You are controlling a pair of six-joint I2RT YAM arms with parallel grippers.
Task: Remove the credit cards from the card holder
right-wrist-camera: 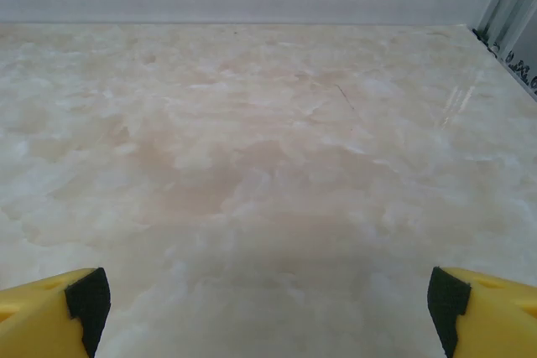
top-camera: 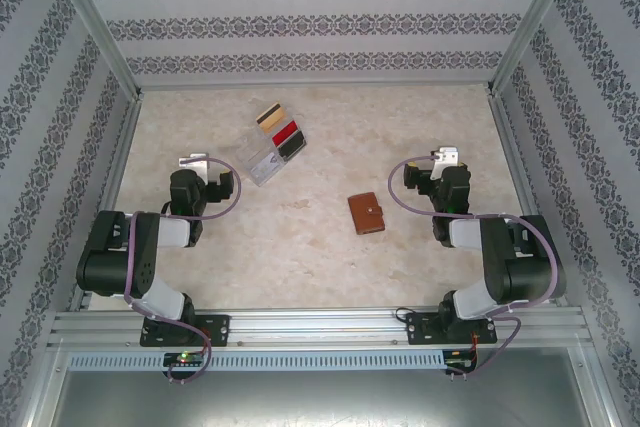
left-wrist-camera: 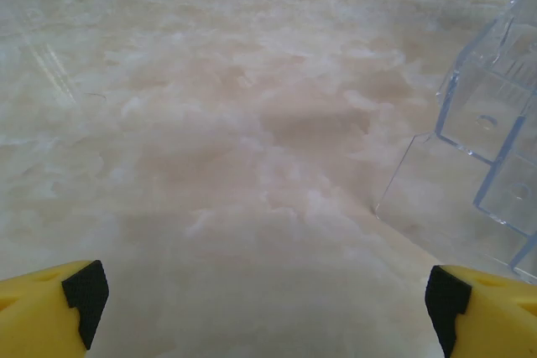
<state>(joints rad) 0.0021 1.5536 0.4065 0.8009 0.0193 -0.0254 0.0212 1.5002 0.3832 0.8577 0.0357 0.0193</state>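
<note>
Brown card holder seen lying shut on counter, left of right gripper, apart. Clear card tray found just beside left gripper. Both spread wide, nothing held.

Tabletop: pale beige, marbled in cream and tan, matte, with faint glare streaks near the edges.
Back wall: white, crossed by horizontal bands of dark grey damask pattern.
Left wall: same banded paper, bands slanting in the overhead view.
Right wall: same paper, mirrored.
Corner posts: bare aluminium profile at both back corners.
Near rail: aluminium extrusion along the table's near edge, slotted grey strip just below.
Light: even and diffuse, shadows soft and weak.
</note>
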